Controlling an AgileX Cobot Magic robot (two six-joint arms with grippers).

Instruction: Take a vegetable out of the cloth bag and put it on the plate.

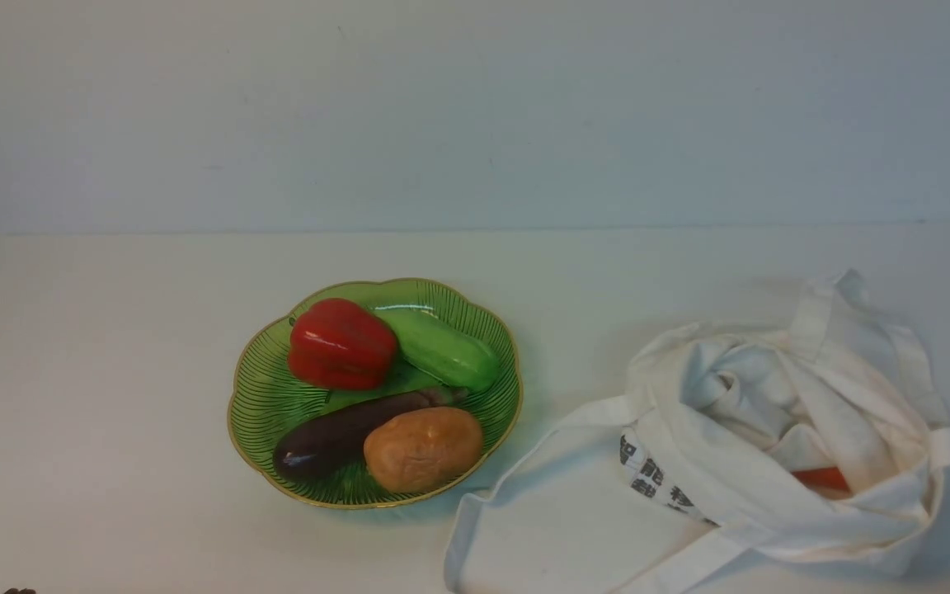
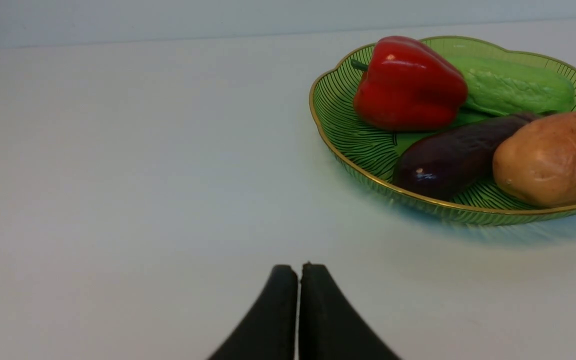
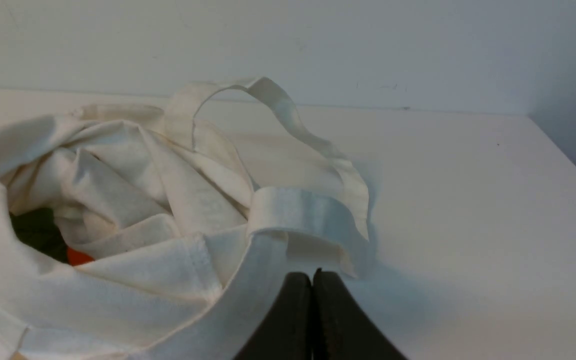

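With the eggplant (image 1: 343,433) lying on the plate (image 1: 256,396) at the potato's (image 1: 423,448) nine o'clock, both the left end effector (image 2: 298,266) and right end effector (image 3: 312,274) are sitting pinched together, empty, so the placing step looks finished.

**Both Grippers Closed, Arms Out of the Forward View**

The left gripper (image 2: 298,267) sits with its two black fingers pressed flat together, tips meeting along a thin seam, seen from its own wrist camera. It is low and holds nothing. The right gripper (image 3: 312,275) shows the same pose in its wrist view: dark tapered fingers closed tip to tip, nothing caught between them. Neither arm reaches into the front camera's view; only a small dark speck at the near left edge shows there, too little to identify. Both sets of fingers point toward the far side of the scene, and no wrist or forearm is visible behind them.
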